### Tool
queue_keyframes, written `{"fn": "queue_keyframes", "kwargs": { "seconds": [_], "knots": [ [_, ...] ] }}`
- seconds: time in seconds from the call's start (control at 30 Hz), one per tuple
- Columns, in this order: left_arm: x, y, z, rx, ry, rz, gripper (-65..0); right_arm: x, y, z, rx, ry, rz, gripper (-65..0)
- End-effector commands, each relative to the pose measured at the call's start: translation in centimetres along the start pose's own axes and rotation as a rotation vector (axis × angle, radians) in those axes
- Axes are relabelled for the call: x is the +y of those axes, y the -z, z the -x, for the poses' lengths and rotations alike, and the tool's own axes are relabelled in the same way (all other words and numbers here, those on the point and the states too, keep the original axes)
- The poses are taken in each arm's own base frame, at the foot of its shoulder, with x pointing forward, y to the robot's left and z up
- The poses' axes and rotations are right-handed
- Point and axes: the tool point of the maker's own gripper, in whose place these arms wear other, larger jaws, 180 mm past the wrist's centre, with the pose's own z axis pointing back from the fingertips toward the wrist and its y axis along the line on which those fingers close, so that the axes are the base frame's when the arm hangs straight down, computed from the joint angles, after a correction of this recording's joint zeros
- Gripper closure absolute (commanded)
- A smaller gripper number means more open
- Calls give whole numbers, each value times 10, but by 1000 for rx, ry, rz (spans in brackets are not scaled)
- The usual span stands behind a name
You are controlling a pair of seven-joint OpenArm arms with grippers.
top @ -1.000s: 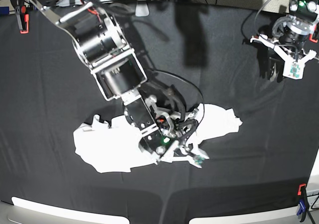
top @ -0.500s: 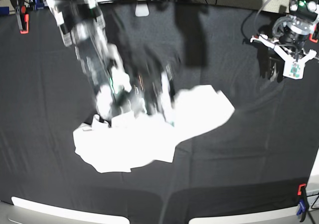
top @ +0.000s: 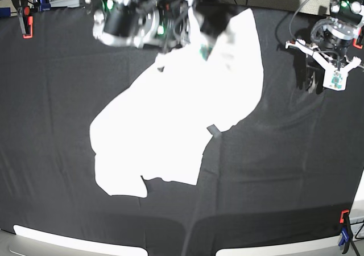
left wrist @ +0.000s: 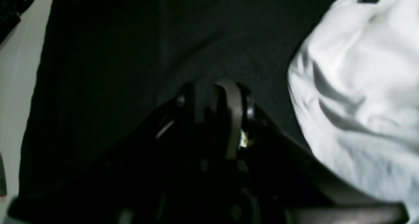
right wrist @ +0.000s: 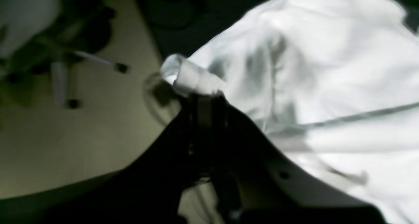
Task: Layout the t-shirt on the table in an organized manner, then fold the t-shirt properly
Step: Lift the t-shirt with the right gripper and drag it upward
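Base view shows the right gripper (top: 196, 25) up near the far edge of the table (top: 51, 125), with the t-shirt (top: 176, 114) hanging from it and spreading down and toward the near side as 1 broad white sheet. Only the plain white side shows (no print visible from any of the 3 views). In the right wrist view the right gripper (right wrist: 204, 99) is pinched on a rolled bit of the t-shirt (right wrist: 311, 70) hem, the cloth bunched just above its tips and the rest fanning off to the right.

The left gripper (top: 318, 68) hangs over bare black cloth, well apart from the shirt's nearest edge. From the left wrist view the left gripper (left wrist: 214, 102) has its fingers drawn close together with nothing between them, and the t-shirt (left wrist: 360, 102) fills the right side, cut off by the frame.

The right arm is blurred in the base view, so its joints are hard to make out.
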Motion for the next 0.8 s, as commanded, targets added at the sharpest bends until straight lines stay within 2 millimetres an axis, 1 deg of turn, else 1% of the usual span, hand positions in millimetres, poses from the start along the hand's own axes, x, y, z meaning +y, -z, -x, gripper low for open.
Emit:
{"fn": "queue_keyframes", "kwargs": {
  "seconds": [0.0,0.17,0.23,0.27,0.33,0.47,0.63,0.67,0.77],
  "knots": [
    [3,-2,-12,-44,6,-11,-129,15,-2,-13,-57,-20,-52,0],
    [3,-2,-12,-44,6,-11,-129,64,8,-14,-59,-52,-198,0],
    [3,-2,-12,-44,6,-11,-129,75,12,-16,-55,-82,-218,0],
    [3,-2,-12,-44,6,-11,-129,77,13,-16,-52,-96,-214,0],
    [3,-2,-12,-44,6,-11,-129,76,15,-15,-44,-118,-198,0],
    [3,-2,-11,-43,6,-11,-130,68,16,-14,-33,-128,-164,0],
    [3,-2,-12,-43,6,-11,-130,57,14,-24,-62,-155,-140,-124],
    [3,-2,-12,-43,6,-11,-130,56,13,-27,-73,-163,-135,-138],
    [3,-2,-12,-43,6,-11,-130,53,9,-40,-124,-185,-122,-144]
  ]
}}
